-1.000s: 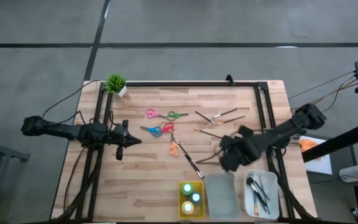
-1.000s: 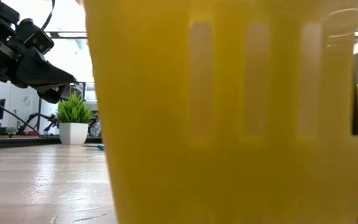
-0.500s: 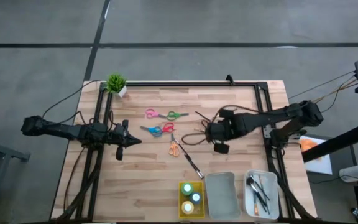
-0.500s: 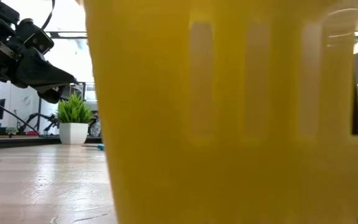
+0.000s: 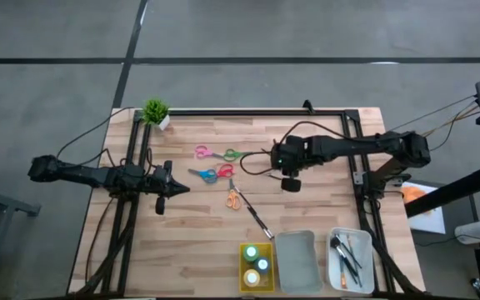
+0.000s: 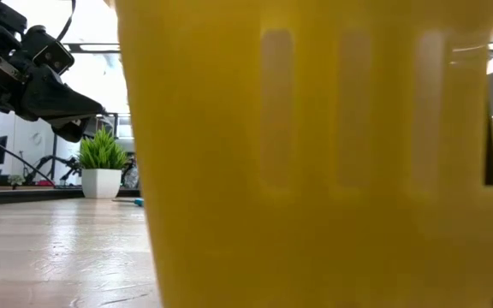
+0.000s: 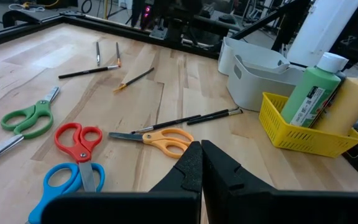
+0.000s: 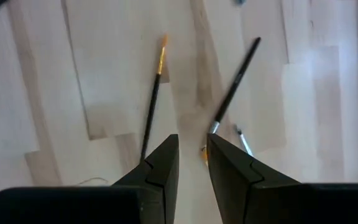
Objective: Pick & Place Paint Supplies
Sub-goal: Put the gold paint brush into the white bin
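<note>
Paint bottles (image 5: 257, 266) and some brushes (image 5: 345, 252) already sit in trays; scissors (image 5: 237, 198) and loose brushes (image 8: 152, 102) remain beyond right gripper's (image 8: 192, 163) slightly parted, empty jaws.

High view looks straight down, far off, table (image 5: 190, 242) centred in frame. Low view sits at tabletop level, pressed against the yellow tray (image 6: 315, 154), which fills its centre and right. Left wrist view looks low across the table; the right wrist view looks steeply down, close. High and left wrist views share the orange scissors (image 5: 234, 198).
</note>
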Robot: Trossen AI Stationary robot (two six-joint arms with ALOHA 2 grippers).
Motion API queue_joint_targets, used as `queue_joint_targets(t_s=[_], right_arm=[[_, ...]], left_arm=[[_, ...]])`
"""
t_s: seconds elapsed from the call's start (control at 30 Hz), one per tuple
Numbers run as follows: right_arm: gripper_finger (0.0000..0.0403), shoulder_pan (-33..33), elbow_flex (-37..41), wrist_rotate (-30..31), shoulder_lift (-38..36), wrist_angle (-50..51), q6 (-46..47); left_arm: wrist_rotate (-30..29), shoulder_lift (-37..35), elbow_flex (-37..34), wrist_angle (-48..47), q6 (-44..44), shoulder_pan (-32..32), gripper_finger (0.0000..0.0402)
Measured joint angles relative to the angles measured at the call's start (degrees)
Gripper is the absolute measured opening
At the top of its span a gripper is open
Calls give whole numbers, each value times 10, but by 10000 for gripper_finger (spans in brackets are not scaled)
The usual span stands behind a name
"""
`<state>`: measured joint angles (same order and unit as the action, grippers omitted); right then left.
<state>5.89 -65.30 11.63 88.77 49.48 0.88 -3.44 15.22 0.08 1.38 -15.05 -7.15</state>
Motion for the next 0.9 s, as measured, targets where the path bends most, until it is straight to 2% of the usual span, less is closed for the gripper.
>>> queue_joint_targets(t_s=[0.43,0.67,0.9], right_arm=[[79,28,103,-115,3,-135,4],[79,29,144,-123,3,-205,7],[79,29,180,-135,3,-249,46]], left_arm=[[0,0,0,0,0,0,0],[0,0,0,0,0,0,0],[0,0,0,0,0,0,0]])
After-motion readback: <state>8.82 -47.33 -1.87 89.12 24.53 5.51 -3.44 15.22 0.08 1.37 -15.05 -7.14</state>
